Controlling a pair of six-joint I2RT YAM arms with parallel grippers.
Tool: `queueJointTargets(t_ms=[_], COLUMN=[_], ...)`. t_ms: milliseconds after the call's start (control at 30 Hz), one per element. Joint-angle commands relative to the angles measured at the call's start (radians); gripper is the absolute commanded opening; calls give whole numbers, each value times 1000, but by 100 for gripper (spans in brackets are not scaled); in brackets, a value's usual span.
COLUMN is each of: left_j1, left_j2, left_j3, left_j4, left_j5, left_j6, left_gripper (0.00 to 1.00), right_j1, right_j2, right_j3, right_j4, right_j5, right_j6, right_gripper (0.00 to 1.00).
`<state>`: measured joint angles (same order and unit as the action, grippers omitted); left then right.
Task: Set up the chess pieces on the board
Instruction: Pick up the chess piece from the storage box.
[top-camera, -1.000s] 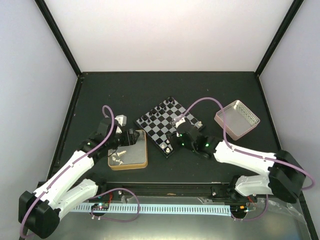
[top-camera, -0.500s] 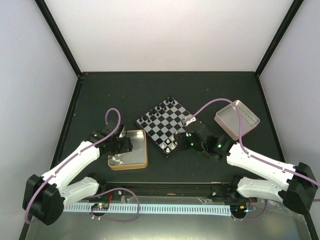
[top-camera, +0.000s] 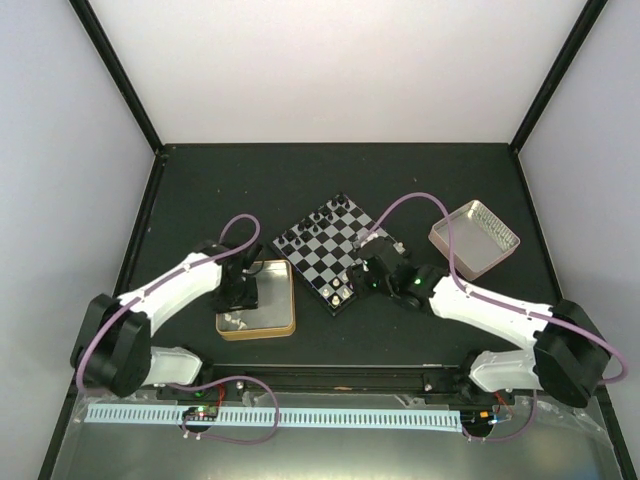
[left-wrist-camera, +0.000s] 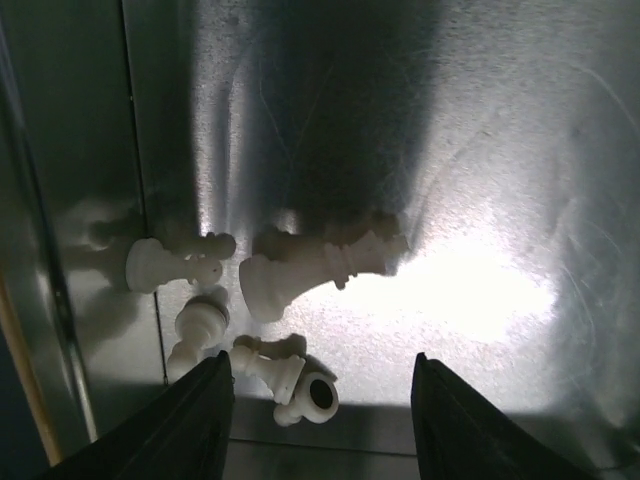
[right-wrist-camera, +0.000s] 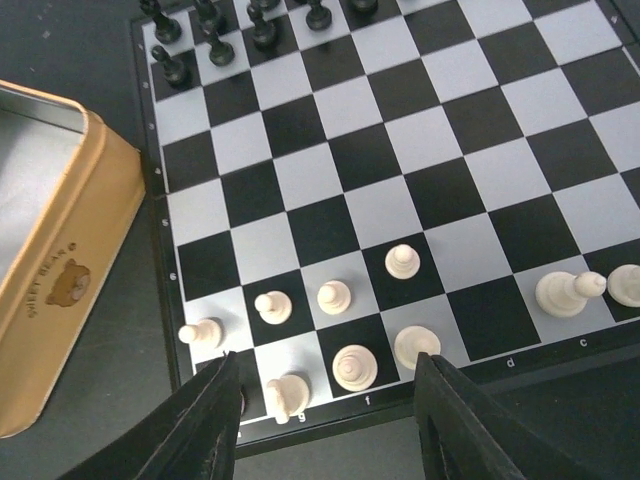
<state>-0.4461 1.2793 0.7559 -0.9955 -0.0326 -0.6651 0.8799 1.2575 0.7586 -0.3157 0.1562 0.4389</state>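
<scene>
The board (top-camera: 335, 250) lies at the table's middle. Black pieces (right-wrist-camera: 213, 45) stand on its far rows. Cream-white pieces (right-wrist-camera: 333, 295) stand on its near rows. More cream-white pieces (left-wrist-camera: 318, 265) lie on their sides on the floor of the gold-rimmed tin (top-camera: 290, 300). My left gripper (top-camera: 243, 290) hangs low over the tin. In the left wrist view it (left-wrist-camera: 318, 420) is open and empty, with a fallen pawn (left-wrist-camera: 275, 372) between its fingers. My right gripper (top-camera: 362, 275) hovers over the board's near corner. In the right wrist view it (right-wrist-camera: 330, 420) is open and empty.
A pinkish silver tray (top-camera: 475, 240) stands right of the board. The tin's gold wall (right-wrist-camera: 50, 290) sits close to the board's left edge. Black frame rails run along the table's sides and back.
My left gripper has moved left and lower over the tin, and its arm has swung. My right gripper shifted right, then came back left over the board's near corner.
</scene>
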Motion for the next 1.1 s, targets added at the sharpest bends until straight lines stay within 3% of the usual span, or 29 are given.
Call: queueJointTargets(t_ms=[0,133,367,500,767,967,1067], left_j1=[3,3,3,1,1,1,1], left_j2=[106,198,276,335,346,304,293], left_j3=[55,96,131,131,122,112,99], left_j4=[-60,-68,-44,-18,10,4,22], left_j5=[-49,-92,-144,-148,-48,31,47], left_j6=[23,62,120,154,208,215,215], left_gripper=[48,43,48,40,23,28,25], right_j1=[-14,-20,-24,-24,-27,-51,-72], right_j2=[42,83,180,206,211,191,175], right_j3=[24,35,117,162,234,280,286], right_j4=[44,49,-16,-70,-180,-228,-225], right_j5=[14,12,17,26,56,63,45], right_j6=[-10,9,44,61,119,147,155], right_gripper=[49,49,45,43,40,39,39])
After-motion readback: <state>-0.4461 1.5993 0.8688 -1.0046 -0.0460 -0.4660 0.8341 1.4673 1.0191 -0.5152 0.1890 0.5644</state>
